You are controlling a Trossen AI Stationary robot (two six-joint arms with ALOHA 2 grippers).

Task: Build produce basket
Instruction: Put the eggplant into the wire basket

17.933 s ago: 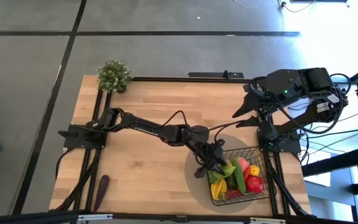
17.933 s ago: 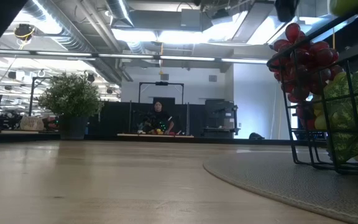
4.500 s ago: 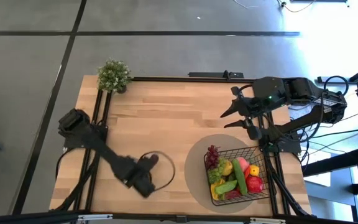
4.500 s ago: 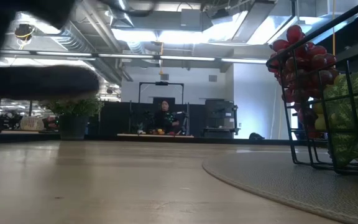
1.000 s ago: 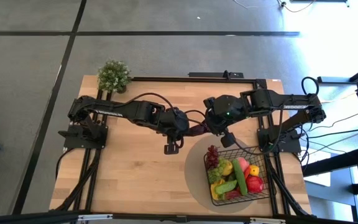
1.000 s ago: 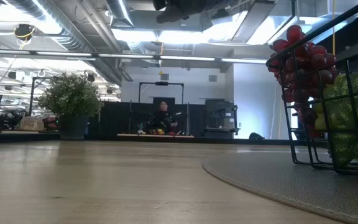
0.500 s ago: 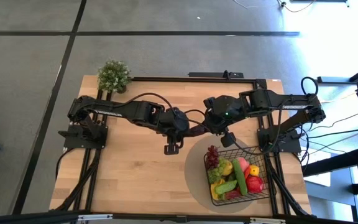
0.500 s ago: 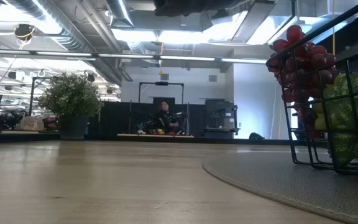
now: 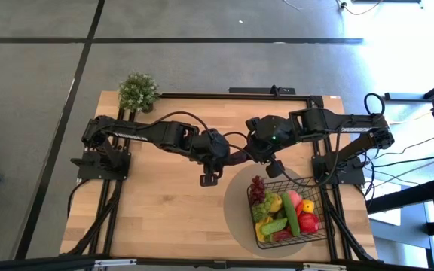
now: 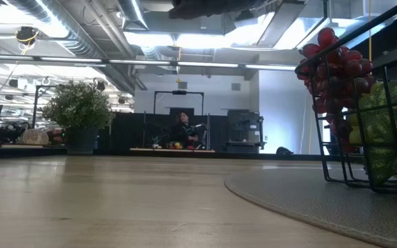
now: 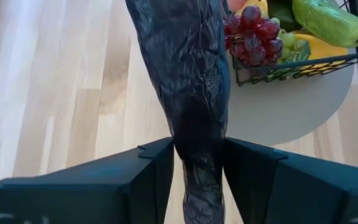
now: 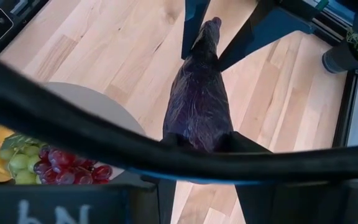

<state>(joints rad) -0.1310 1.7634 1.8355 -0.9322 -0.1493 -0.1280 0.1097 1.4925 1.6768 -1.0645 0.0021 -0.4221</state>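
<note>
A dark purple eggplant (image 9: 238, 156) hangs above the table's middle between my two grippers. My right gripper (image 12: 202, 147) is shut on its thick end. My left gripper (image 11: 197, 163) is shut on its narrow end. Its fingers stand close on either side of the narrow end, and that end also shows in the right wrist view (image 12: 210, 28). The black wire basket (image 9: 288, 214) stands on a round grey mat (image 9: 236, 218) near the right front. It holds red grapes (image 11: 253, 31), green and yellow produce and a red fruit. My right gripper pinches the eggplant's thick end (image 12: 197, 121) between its two fingers. The fingers come from the table's right, slanting down, and lie along the fruit. The eggplant is lifted clear of the table, its narrow end toward the left arm. My left gripper: its fingers (image 11: 157, 171) touch the narrow end (image 11: 199, 143).
A leafy potted plant (image 9: 138, 92) stands at the far left corner. In the low view the basket (image 10: 364, 103) fills the right side. Bare wood lies left of the mat (image 9: 164, 203).
</note>
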